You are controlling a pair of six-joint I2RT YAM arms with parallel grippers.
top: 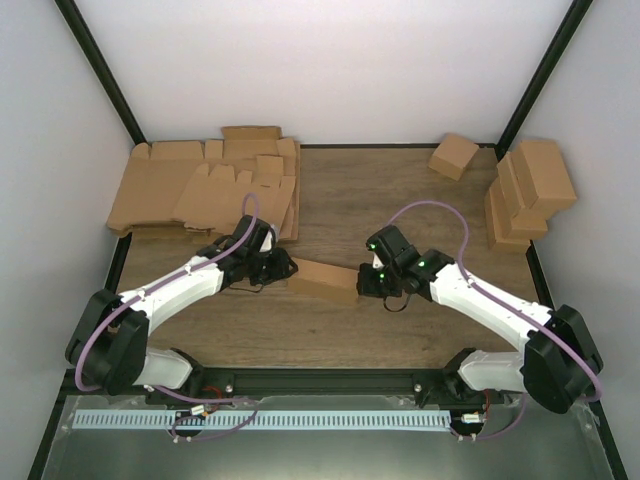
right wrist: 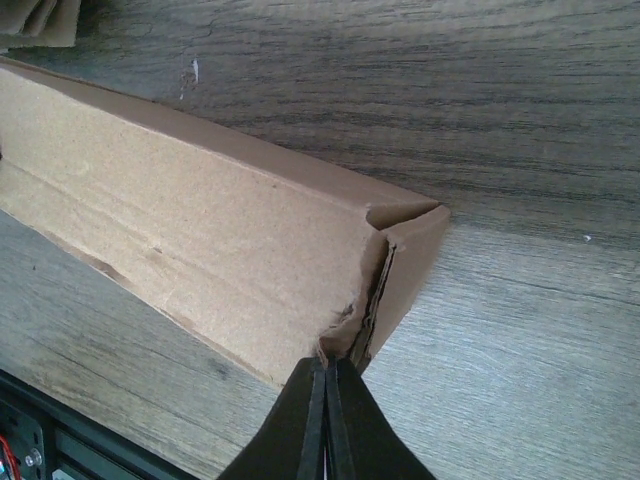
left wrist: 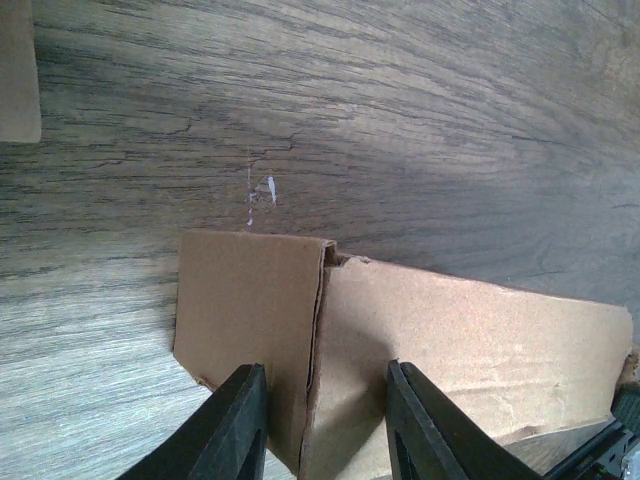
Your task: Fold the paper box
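Now the paper box lies mid-counter, between my hands. My right hand is clenched shut, tips against its end flap. My left hand straddles the other end, fingers apart; I cannot tell whether it grips.

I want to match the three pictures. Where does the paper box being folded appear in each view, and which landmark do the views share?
Top external: the paper box lies near the centre of the wooden table.
Left wrist: lower centre and right, its end flap on the left.
Right wrist: a long band from upper left to centre right.
Shared landmark: the white scratch on the table beside the box, in both wrist views; too small to find from above.
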